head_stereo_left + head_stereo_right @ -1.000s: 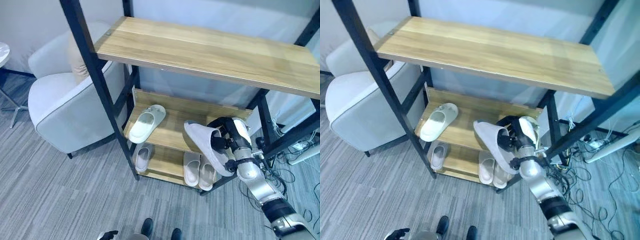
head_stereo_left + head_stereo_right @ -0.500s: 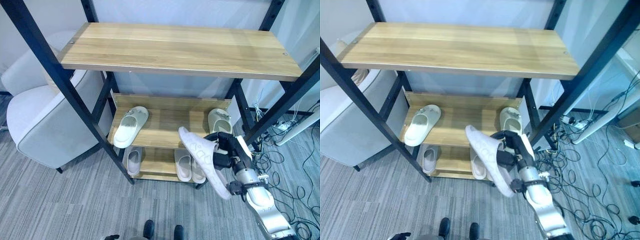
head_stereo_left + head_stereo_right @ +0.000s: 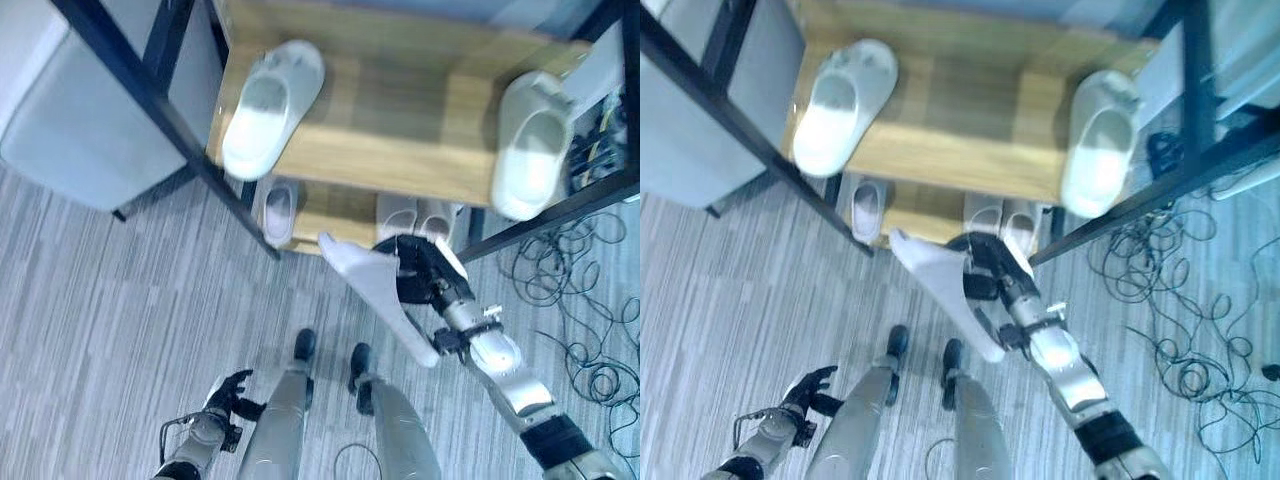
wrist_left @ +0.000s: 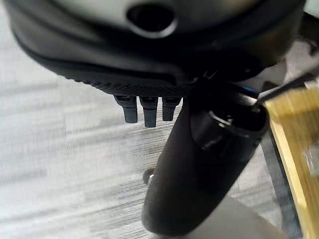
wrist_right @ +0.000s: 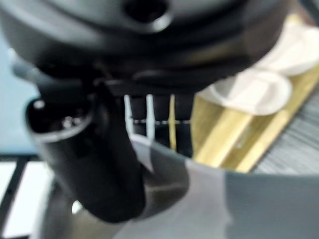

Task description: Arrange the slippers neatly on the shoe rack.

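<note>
My right hand is shut on a white slipper, sole outward, held above the floor just in front of the rack's lower shelf. In the right wrist view the thumb presses on that slipper. On the middle shelf one white slipper lies at the left and another at the right end. The lower shelf holds a single slipper at the left and a pair behind my right hand. My left hand hangs low at the left, open and holding nothing.
A pale armchair stands left of the rack. The rack's black front post slants down to the floor. Loose cables lie on the carpet at the right. Striped grey carpet spreads in front.
The camera has tipped down, so the top shelf has left the picture. My right hand still holds the slipper, now lower, level with the bottom shelf's front edge.
</note>
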Available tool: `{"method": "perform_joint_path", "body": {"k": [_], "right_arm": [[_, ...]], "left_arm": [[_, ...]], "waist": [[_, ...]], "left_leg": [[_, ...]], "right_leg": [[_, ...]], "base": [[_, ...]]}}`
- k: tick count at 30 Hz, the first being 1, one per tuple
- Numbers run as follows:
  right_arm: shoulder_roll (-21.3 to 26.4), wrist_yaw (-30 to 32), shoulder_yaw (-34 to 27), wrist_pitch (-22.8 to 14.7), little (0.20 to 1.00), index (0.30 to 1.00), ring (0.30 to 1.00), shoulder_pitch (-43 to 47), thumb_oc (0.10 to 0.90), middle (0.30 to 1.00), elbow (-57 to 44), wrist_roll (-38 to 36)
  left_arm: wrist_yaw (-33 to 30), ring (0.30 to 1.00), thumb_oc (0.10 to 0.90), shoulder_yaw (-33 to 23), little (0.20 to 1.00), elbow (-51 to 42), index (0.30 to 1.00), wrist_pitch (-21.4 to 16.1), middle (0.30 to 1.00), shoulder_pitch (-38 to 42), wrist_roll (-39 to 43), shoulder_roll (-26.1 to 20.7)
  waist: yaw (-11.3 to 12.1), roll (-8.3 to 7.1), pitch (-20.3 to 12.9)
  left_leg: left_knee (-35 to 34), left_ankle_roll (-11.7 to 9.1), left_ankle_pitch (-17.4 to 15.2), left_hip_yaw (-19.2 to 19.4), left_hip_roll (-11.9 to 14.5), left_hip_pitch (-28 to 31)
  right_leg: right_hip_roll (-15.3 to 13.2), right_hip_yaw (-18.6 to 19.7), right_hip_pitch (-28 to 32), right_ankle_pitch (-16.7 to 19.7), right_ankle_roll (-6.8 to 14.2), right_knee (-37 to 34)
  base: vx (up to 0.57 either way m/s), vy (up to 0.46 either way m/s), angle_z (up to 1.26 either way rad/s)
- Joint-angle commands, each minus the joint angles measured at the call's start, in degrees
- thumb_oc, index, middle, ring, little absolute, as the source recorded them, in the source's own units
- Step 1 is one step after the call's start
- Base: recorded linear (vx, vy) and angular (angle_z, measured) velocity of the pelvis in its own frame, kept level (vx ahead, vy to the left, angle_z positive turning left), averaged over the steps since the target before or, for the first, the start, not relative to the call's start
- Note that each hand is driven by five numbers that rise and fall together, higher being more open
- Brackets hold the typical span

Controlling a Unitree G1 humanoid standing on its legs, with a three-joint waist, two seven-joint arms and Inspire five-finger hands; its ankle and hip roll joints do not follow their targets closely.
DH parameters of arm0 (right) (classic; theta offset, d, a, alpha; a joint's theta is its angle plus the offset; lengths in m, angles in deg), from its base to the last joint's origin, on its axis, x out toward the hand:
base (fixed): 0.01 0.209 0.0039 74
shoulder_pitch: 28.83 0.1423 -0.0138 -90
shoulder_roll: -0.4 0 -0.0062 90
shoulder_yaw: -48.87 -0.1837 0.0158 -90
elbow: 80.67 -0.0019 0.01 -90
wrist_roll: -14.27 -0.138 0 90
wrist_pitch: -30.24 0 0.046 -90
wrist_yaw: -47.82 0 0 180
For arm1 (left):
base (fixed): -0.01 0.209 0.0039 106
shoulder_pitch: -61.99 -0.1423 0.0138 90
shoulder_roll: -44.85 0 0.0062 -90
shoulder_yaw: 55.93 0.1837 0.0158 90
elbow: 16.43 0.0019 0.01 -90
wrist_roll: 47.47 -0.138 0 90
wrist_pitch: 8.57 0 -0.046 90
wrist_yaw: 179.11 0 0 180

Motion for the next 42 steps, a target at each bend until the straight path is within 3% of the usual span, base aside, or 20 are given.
{"method": "perform_joint_path", "body": {"k": [1, 3, 6, 9, 11, 12, 13, 14, 16, 17, 20, 25, 32, 39, 42], "right_arm": [[1.4, 7.3, -3.1, -7.3, 0.3, 0.3, 0.3, 3.3, 0.4, 0.3, -8.2, 4.7], [3.0, 13.8, -4.4, -7.1, 0.3, 0.3, 0.3, 9.0, 0.4, 0.3, -6.4, 10.1], [3.6, 17.8, -5.2, -6.6, 0.3, 0.3, 0.3, 12.1, 0.4, 0.3, -5.6, 14.2], [8.3, 25.0, -6.8, -4.6, 0.3, 0.3, 0.3, 20.6, 0.4, 0.3, -3.1, 20.8], [9.5, 25.8, -6.3, -4.1, 0.3, 0.3, 0.3, 22.6, 0.4, 0.3, -2.9, 22.0], [13.2, 27.8, -5.6, -2.8, 0.3, 0.3, 0.3, 27.2, 0.4, 0.3, -0.7, 23.6], [13.2, 27.9, -5.3, -2.8, 0.3, 0.3, 0.3, 27.7, 0.4, 0.3, -0.4, 23.6], [15.8, 29.6, -3.9, -1.0, 0.3, 0.3, 0.3, 32.0, 0.4, 0.3, 1.4, 25.0], [16.6, 31.1, -2.6, -0.2, 0.3, 0.3, 0.3, 35.7, 0.4, 0.3, 2.6, 25.9], [16.6, 31.2, -2.4, -0.3, 0.3, 0.3, 0.3, 36.0, 0.4, 0.3, 2.8, 25.8], [17.6, 34.1, 2.3, 2.2, 0.3, 0.3, 0.3, 40.3, 0.4, 0.3, 6.8, 27.4], [18.3, 36.1, 8.3, 3.8, 0.3, 0.3, 0.3, 46.6, 0.4, 0.3, 11.2, 27.2], [18.2, 36.2, 16.6, 6.1, 0.3, 0.3, 0.3, 54.2, 0.4, 0.3, 17.9, 26.1], [17.1, 36.1, 19.8, 6.8, 0.3, 0.3, 0.3, 58.2, 0.4, 0.3, 24.2, 23.8], [16.2, 36.2, 22.7, 7.7, 0.3, 0.3, 0.3, 62.1, 0.4, 0.3, 31.1, 22.5]], "left_arm": [[-1.5, 0.9, 0.8, 2.7, 0.9, -2.5, 0.9, -1.9, 0.9, -3.2, 4.5, 3.6], [-3.1, 0.9, 0.8, 3.5, 0.9, -5.6, 0.9, -2.4, 0.9, -1.7, 6.4, 3.0], [-4.3, 0.9, 0.8, 4.2, 0.9, -7.8, 0.9, -2.7, 0.9, -1.1, 6.9, 2.6], [-7.0, 0.9, 0.8, 4.5, 0.9, -13.0, 0.9, -4.2, 0.9, -0.3, 9.9, 0.5], [-7.5, 0.9, 0.8, 4.5, 0.9, -14.8, 0.9, -4.3, 0.9, -0.4, 10.5, -0.1], [-8.5, 0.9, 0.8, 4.7, 0.9, -17.8, 0.9, -5.2, 0.9, -0.4, 12.3, -1.6], [-8.5, 0.9, 0.8, 4.5, 0.9, -17.9, 0.9, -5.1, 0.9, -0.3, 12.3, -1.6], [-9.6, 0.9, 0.8, 4.9, 0.9, -20.6, 0.9, -5.6, 0.9, -0.7, 13.1, -2.8], [-10.5, 0.9, 0.8, 5.1, 0.9, -23.3, 0.9, -6.2, 0.9, -1.0, 14.2, -4.0], [-10.5, 0.9, 0.8, 5.0, 0.9, -23.4, 0.9, -6.2, 0.9, -0.9, 14.2, -4.0], [-12.5, 0.9, 0.8, 6.3, 0.9, -28.0, 0.9, -7.4, 0.9, -5.3, 15.1, -6.2], [-14.1, 0.9, 0.8, 8.0, 0.9, -28.2, 0.9, -7.8, 0.9, -7.5, 16.1, -7.5], [-14.5, 0.9, 0.8, 9.0, 0.9, -28.6, 0.9, -8.0, 0.9, -9.2, 17.8, -9.2], [-13.6, 0.9, 0.8, 10.1, 0.9, -28.8, 0.9, -8.1, 0.9, -9.0, 18.5, -9.6], [-12.9, 0.9, 0.8, 11.5, 0.9, -29.1, 0.9, -8.2, 0.9, -8.6, 18.9, -10.2]], "waist": [[-0.1, 0.14, -4.5], [0.6, 0.68, -4.3], [0.9, 0.94, -4.2], [1.5, 1.56, -3.3], [1.5, 1.63, -3.0], [1.7, 1.65, -2.1], [1.6, 1.63, -2.2], [2.0, 1.53, 1.0], [2.2, 1.65, 5.3], [2.1, 1.6, 5.6], [3.4, 1.86, 5.8], [4.7, 2.29, 5.8], [6.2, 2.27, 5.8], [7.3, 2.61, 5.8], [9.0, 2.97, 5.8]], "left_leg": [[13.8, 1.3, -9.8, 0.2, -0.2, -9.8], [25.0, 1.9, -13.3, 0.6, -1.3, -21.4], [31.4, 2.0, -15.2, 1.1, -1.5, -28.7], [44.3, 2.6, -19.7, 1.3, -2.8, -40.1], [47.9, 2.5, -20.5, 1.7, -3.1, -42.8], [54.8, 2.7, -22.9, 2.6, -3.5, -47.7], [55.3, 2.8, -23.2, 2.7, -3.5, -48.2], [61.5, 2.8, -26.6, 4.0, -3.5, -49.1], [66.9, 3.1, -29.4, 5.6, -3.1, -49.1], [67.1, 3.1, -29.4, 5.8, -3.1, -49.1], [74.6, 3.9, -35.6, 6.5, -2.6, -49.1], [83.5, 3.9, -41.4, 6.2, -2.6, -49.1], [89.3, 3.8, -44.9, 6.3, -2.0, -49.1], [89.3, 3.7, -44.7, 5.9, -2.4, -49.1], [88.8, 3.4, -44.3, 4.8, -3.0, -49.1]], "right_leg": [[-1.0, 0.2, -7.4, -7.0, 2.0, 8.5], [-2.1, 1.4, -18.8, -11.2, 0.3, 19.5], [-2.9, 1.9, -25.6, -13.8, -0.9, 26.3], [-3.9, 3.2, -37.0, -19.1, -2.6, 40.4], [-4.5, 3.3, -39.5, -20.3, -3.2, 44.3], [-5.0, 3.9, -44.3, -22.5, -3.9, 51.3], [-5.0, 4.1, -44.9, -22.8, -3.9, 51.9], [-5.3, 4.8, -46.3, -24.8, -4.4, 58.2], [-5.7, 5.5, -46.2, -26.7, -5.0, 63.6], [-5.7, 5.6, -46.2, -26.7, -5.0, 63.8], [-4.4, 8.0, -47.3, -29.8, -5.5, 73.1], [-3.8, 9.3, -48.1, -32.8, -6.6, 82.3], [-3.5, 9.8, -48.3, -33.7, -6.8, 87.3], [-4.1, 9.6, -47.9, -33.4, -6.7, 87.4], [-5.3, 8.6, -47.2, -33.2, -6.8, 86.9]], "base": [[-0.12, 0.016, 0.12], [-0.1, 0.021, 0.12], [0.02, 0.007, 0.13], [0.1, -0.009, 0.04], [0.11, -0.014, 0.19], [0.13, -0.02, 0.12], [0.19, -0.038, 0.07], [0.12, -0.018, 0.13], [0.07, -0.031, 0.18], [0.04, -0.032, 0.05], [0.11, -0.029, -0.01], [0.08, -0.009, -0.14], [0.01, 0.015, -0.05], [0.0, 0.038, 0.0], [-0.01, 0.019, 0.08]]}}
